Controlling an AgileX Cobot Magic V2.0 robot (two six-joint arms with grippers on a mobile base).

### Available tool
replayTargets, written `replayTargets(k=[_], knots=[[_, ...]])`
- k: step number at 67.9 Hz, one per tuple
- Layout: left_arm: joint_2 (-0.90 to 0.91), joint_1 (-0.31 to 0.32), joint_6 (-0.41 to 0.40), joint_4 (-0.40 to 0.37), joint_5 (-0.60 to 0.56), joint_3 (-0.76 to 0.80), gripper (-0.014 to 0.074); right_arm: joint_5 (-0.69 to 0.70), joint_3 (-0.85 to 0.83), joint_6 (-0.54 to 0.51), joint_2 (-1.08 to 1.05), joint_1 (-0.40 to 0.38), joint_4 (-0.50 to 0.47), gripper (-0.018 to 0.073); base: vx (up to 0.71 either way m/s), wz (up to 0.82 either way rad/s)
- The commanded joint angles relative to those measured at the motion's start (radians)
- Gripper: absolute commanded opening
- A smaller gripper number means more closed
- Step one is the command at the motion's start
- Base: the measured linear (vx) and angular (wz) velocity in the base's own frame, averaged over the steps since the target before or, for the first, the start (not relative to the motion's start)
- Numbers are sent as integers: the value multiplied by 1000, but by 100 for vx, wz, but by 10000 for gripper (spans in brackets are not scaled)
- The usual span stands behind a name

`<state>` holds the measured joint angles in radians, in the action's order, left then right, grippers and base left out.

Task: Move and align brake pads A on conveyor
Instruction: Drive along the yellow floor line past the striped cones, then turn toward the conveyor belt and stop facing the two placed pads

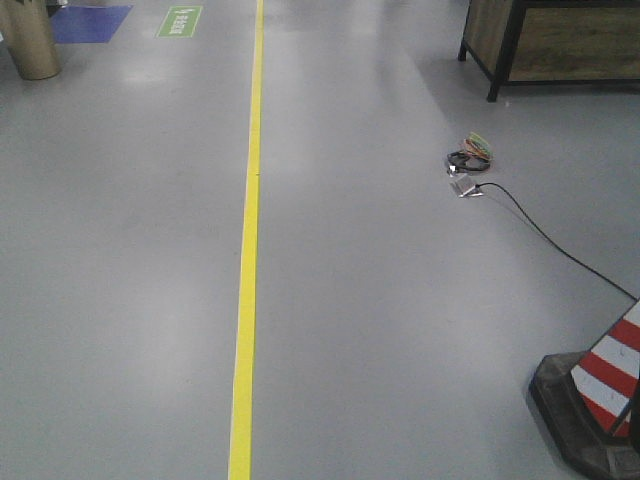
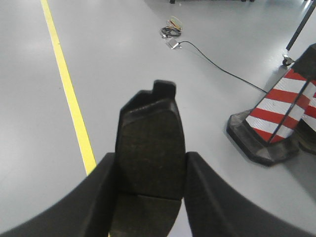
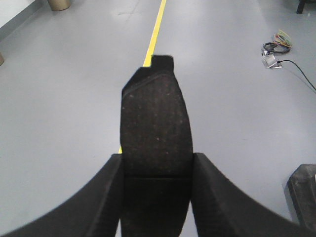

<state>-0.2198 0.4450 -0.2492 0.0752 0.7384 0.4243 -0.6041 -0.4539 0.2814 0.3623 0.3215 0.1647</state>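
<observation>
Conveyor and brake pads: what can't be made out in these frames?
- Conveyor: in no view; only grey floor.
- Brake pad in left gripper: lower end cut off by frame edge.
- Brake pad in right gripper: same.
- Remaining pads: out of frame.
</observation>
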Motion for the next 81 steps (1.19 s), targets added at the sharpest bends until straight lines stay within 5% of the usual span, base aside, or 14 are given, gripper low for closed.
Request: replayTargets(k=[1, 26, 81], knots=[[-11, 6, -4, 1, -92, 28, -6, 88, -28, -4, 6, -5, 17, -4, 45, -10], [-11, 6, -4, 1, -92, 28, -6, 88, -28, -4, 6, -5, 17, -4, 36, -37], [-11, 6, -4, 1, -92, 28, -6, 88, -28, -4, 6, -5, 17, -4, 22, -83]])
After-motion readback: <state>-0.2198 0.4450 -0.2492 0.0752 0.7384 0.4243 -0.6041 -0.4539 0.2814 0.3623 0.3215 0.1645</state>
